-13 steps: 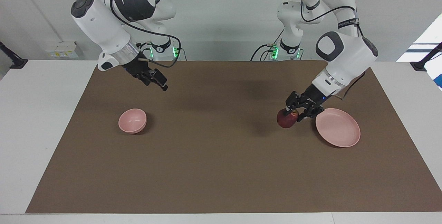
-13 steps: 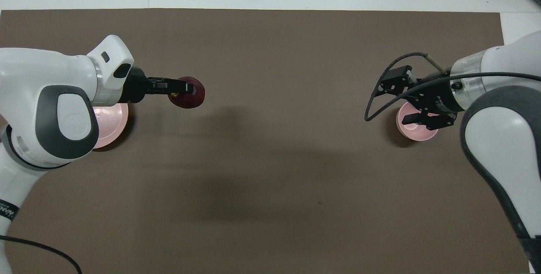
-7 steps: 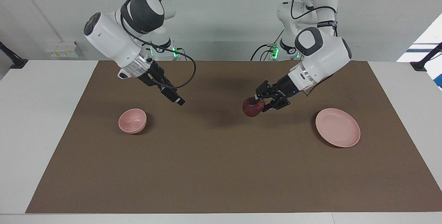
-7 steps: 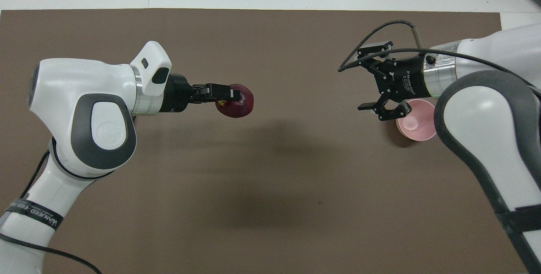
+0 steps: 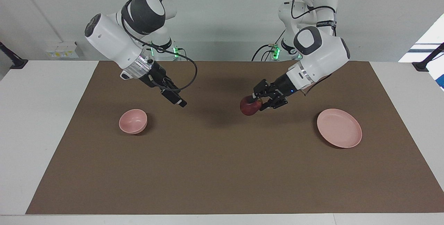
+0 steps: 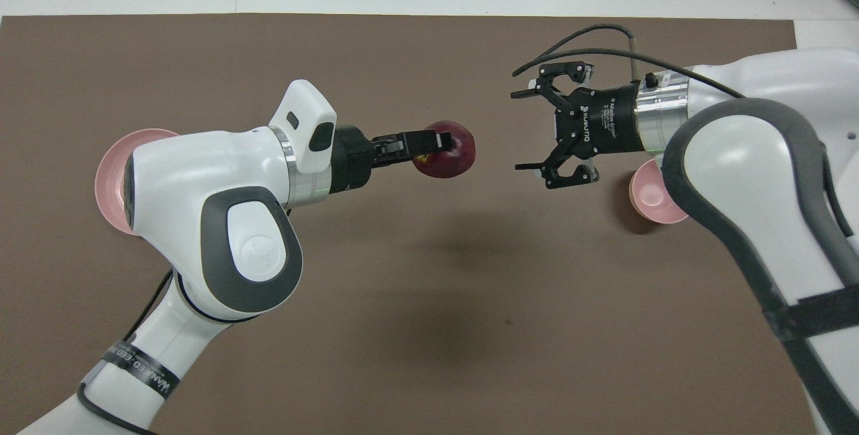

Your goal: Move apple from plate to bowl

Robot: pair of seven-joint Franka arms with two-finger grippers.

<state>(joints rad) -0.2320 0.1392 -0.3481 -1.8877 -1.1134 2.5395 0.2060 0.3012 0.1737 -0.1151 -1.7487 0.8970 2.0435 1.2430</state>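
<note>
Overhead view: we see the left gripper (image 6: 435, 142) clamped on the apple (image 6: 446, 158), held out sideways over the mat's middle, presumably for handover; the right gripper (image 6: 533, 129) faces it, spread wide, empty.

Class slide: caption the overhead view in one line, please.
Left gripper holds the apple over the mat, facing the open right gripper.

The right end effector (image 6: 537, 129) carries white "ROBOTIQ" lettering on its black body, with a smaller line beneath too fine to read. A black band (image 6: 141, 369) round the left arm bears white print, illegible.
</note>
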